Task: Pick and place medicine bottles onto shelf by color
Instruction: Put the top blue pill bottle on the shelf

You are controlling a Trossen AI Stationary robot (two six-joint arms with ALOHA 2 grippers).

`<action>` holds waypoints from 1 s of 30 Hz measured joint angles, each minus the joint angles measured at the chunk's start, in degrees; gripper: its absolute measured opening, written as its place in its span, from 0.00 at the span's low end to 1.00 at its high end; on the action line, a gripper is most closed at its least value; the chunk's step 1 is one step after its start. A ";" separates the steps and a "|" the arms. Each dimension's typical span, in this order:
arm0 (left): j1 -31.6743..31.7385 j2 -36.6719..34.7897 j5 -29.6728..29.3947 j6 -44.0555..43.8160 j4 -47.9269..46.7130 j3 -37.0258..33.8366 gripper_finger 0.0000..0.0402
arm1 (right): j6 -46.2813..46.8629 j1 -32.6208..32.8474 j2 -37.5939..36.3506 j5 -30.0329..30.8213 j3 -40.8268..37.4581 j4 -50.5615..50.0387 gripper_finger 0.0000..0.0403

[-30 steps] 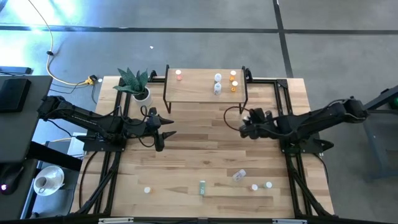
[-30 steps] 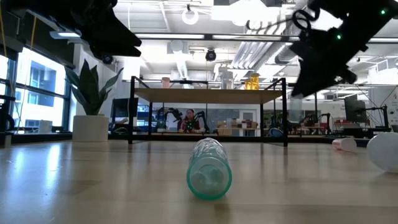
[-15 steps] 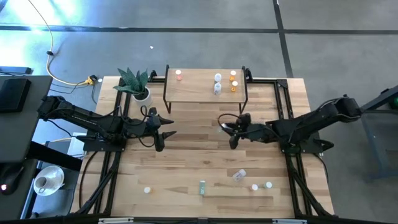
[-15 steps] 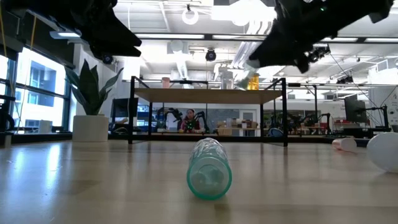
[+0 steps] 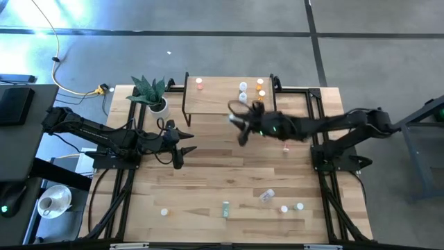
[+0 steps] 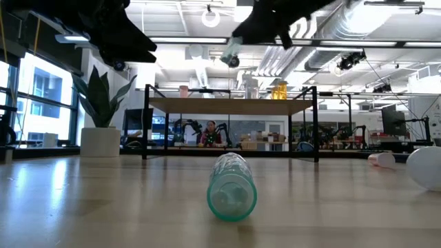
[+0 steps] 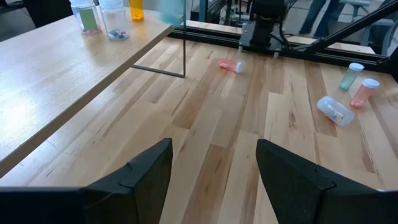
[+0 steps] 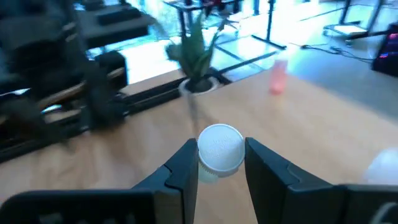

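The left gripper (image 5: pixel 182 151) hangs over the table's left middle, its fingers (image 7: pixel 140 174) spread apart with nothing between them. Right of it, the right gripper (image 5: pixel 241 132) reaches out just near of the shelf (image 5: pixel 222 97), clamped on a white-capped bottle (image 8: pixel 219 149) sitting between its fingertips. Farther right and nearer, loose medicine bottles (image 5: pixel 267 196) lie on the table.

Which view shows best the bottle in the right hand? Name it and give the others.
The right wrist view: the bottle sits white cap foremost between the right hand's fingers. The low view shows it as a small pale blur high above the table. The high view shows only a pale bit of it at the hand near the shelf. The left wrist view shows a blur.
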 joint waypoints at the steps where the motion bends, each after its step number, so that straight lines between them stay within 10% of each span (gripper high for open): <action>1: -0.01 0.02 0.00 0.00 -0.12 0.00 0.56 | -0.89 -1.58 0.73 -1.34 2.52 -2.29 0.24; 20: 0.00 0.00 -0.02 0.02 -0.33 0.00 0.56 | -3.33 -23.42 23.29 -13.06 44.01 -34.66 0.24; 30: -0.01 0.01 -0.01 0.03 -0.35 0.00 0.56 | -6.50 -24.64 31.44 -14.87 46.76 -38.09 0.24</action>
